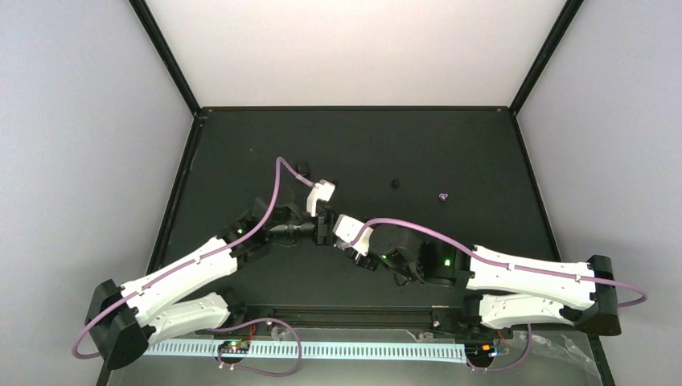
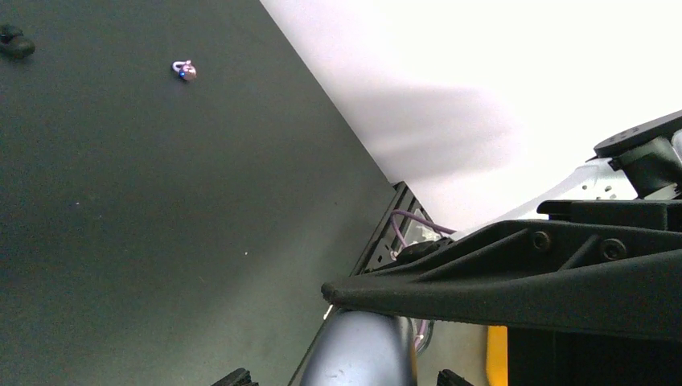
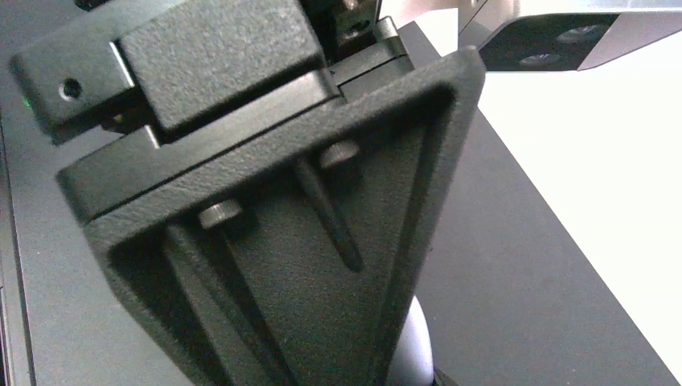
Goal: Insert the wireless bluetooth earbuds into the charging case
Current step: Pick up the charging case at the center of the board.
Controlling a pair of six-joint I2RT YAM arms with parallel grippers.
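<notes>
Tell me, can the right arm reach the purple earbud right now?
Probably yes: the purple earbud lies alone on open table just beyond the right arm, nothing between. Its jaws are crowded against the left arm, though.

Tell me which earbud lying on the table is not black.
The purple earbud, the rightmost one in the top view. The black earbud to its left is dark all over.

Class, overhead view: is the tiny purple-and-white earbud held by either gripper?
No, the purple-and-white earbud lies loose on the black tabletop, right of a glossy black earbud.
</notes>
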